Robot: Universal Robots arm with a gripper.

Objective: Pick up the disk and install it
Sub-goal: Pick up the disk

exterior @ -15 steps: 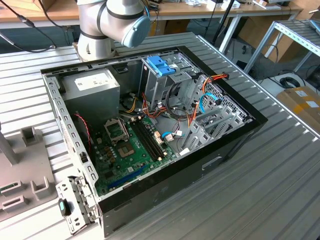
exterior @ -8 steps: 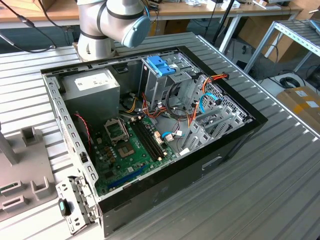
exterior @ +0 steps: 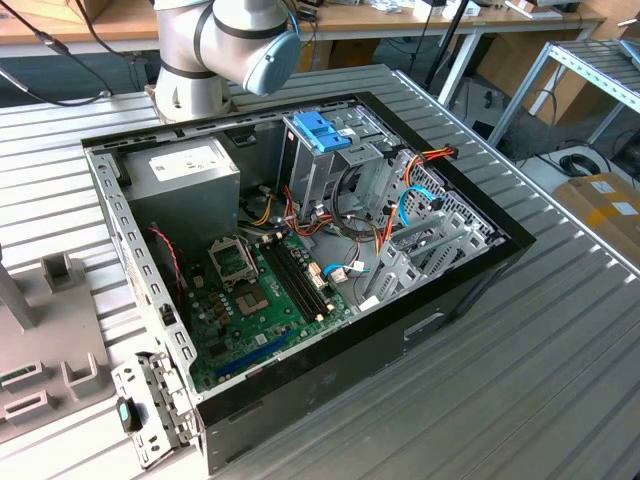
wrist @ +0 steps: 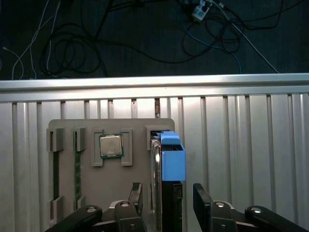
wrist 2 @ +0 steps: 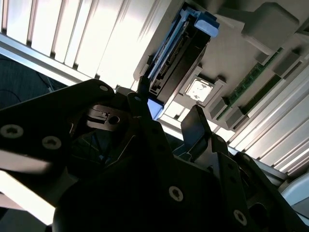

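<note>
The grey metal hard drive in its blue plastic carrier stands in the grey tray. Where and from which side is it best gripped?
Probably grip the disk across its two broad flat faces, coming from the edge that sticks out of the grey holder tray. It stands on edge there, so both faces are free, and the open gripper straddles it.

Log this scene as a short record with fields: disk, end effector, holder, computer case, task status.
disk: blue-framed, standing on edge in a slot of the grey holder
end effector: open, one finger to each side of the disk, gaps showing
grey holder: flat on the ribbed table, also carrying a processor chip
computer case: side open, motherboard exposed
task status: disk not yet picked up
</note>
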